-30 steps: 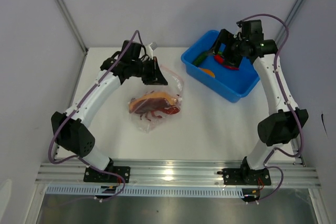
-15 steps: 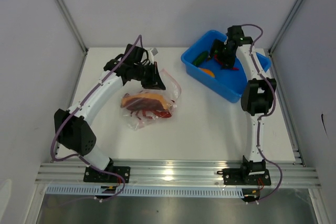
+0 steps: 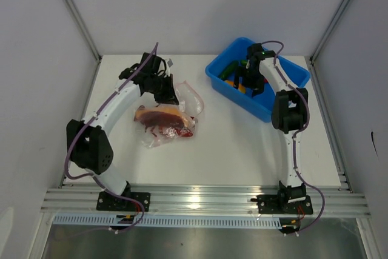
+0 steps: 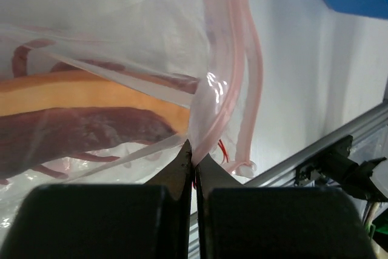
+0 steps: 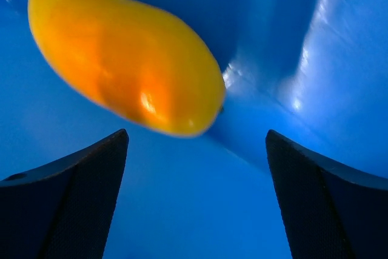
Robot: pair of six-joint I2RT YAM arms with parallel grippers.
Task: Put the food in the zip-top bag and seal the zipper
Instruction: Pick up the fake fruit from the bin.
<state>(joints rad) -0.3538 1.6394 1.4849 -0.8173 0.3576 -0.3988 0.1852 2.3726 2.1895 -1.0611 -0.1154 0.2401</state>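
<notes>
Step in hand, as judged: more food is being fetched. The zip-top bag (image 3: 162,123) lies on the tabletop (image 3: 230,144), partly filled, mouth unsealed. Its zipper (image 4: 233,59) is pinched by the clenched left tool (image 4: 194,161). The right tool (image 5: 195,136) is spread wide & empty, poised over a yellow-orange fruit (image 5: 121,59) in the blue bin (image 3: 219,81). Next: fruit to be straddled, gripped, then lifted clear of the bin wall, the main obstacle. A green pepper (image 3: 230,68) lies nearby.
</notes>
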